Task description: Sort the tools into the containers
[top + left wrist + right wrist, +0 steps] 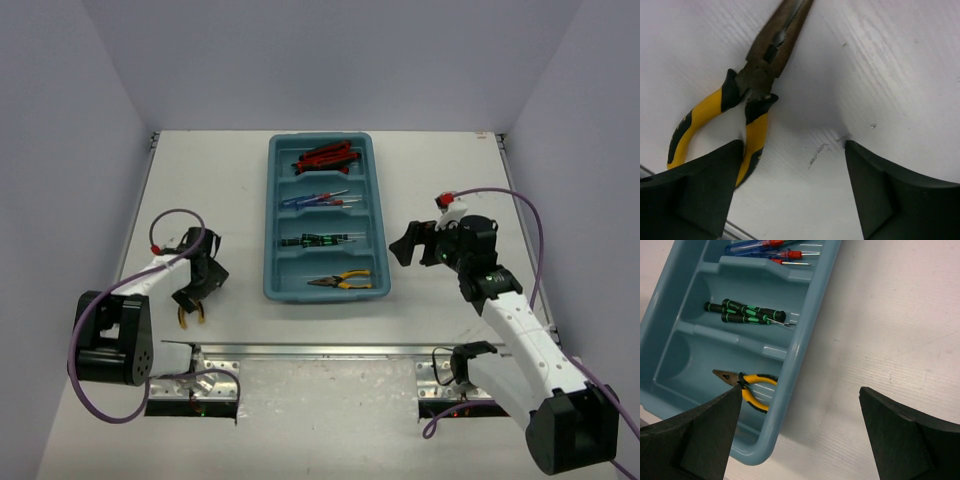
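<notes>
The teal tray (275, 215) lies at mid-table with four compartments. From far to near they hold red-black utility knives (326, 157), blue and red screwdrivers (318, 198), black-green screwdrivers (318, 240) and yellow-handled pliers (342, 281). A second pair of yellow-handled pliers (747, 85) lies on the table at the left. My left gripper (792, 167) is open just above it, and one handle lies against the left finger (705, 185). My right gripper (800, 405) is open and empty beside the tray's near right corner (785, 385).
A metal rail (320, 351) runs along the near table edge between the arm bases. Purple cables loop from both arms. Grey walls close in the table on three sides.
</notes>
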Tool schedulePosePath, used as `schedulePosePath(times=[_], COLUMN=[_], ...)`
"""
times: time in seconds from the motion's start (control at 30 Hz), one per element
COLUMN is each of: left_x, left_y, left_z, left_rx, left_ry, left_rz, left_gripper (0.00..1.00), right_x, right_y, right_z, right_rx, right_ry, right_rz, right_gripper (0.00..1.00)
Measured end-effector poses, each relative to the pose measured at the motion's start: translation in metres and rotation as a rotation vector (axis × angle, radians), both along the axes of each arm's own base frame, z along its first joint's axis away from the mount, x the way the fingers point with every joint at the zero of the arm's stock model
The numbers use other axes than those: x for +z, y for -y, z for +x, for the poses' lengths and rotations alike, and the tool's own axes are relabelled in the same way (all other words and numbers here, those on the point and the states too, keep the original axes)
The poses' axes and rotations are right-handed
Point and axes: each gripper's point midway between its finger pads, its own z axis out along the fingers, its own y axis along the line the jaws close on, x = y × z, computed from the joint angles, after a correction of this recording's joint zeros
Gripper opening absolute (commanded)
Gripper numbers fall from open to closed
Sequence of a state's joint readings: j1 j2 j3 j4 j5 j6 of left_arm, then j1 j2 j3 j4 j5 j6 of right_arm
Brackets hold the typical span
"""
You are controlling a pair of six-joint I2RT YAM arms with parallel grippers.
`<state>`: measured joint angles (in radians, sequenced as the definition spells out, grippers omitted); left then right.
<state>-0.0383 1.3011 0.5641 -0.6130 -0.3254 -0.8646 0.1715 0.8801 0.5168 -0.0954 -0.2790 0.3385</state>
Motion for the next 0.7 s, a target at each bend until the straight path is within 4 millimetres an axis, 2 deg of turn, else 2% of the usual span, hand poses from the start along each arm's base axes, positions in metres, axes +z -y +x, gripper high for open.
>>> schedulePosePath(times=[0.1,0.23,0.43,0.47,0.7], left_x=[-0.001,-0.001,-0.003,-0.004,-0.005], left_y=[-0.002,-0.004,-0.004,-0.004,0.004], left_z=[0.008,0.017,0.028,0.030,0.054], left_rx=[0.008,0.003,-0.022,-0.028,-0.071], left_ry=[0.038,0.065,0.089,0.092,0.158], left_rz=[0.011,0.022,0.028,0.028,-0.004], left_gripper=[0.51,0.42,0.02,0.00,0.00], right_x=[0.003,0.006,0.005,0.005,0.007], right_y=[0.000,0.000,0.001,0.002,0.005], right_z=[-0.001,0.000,0.000,0.000,0.001], right_rx=[-0.001,-0.001,-0.007,-0.010,-0.030], right_ry=[0.015,0.029,0.031,0.032,0.046], right_rz=[0.003,0.006,0.004,0.003,-0.005], right_gripper=[0.99,0.99,0.99,0.99,0.99])
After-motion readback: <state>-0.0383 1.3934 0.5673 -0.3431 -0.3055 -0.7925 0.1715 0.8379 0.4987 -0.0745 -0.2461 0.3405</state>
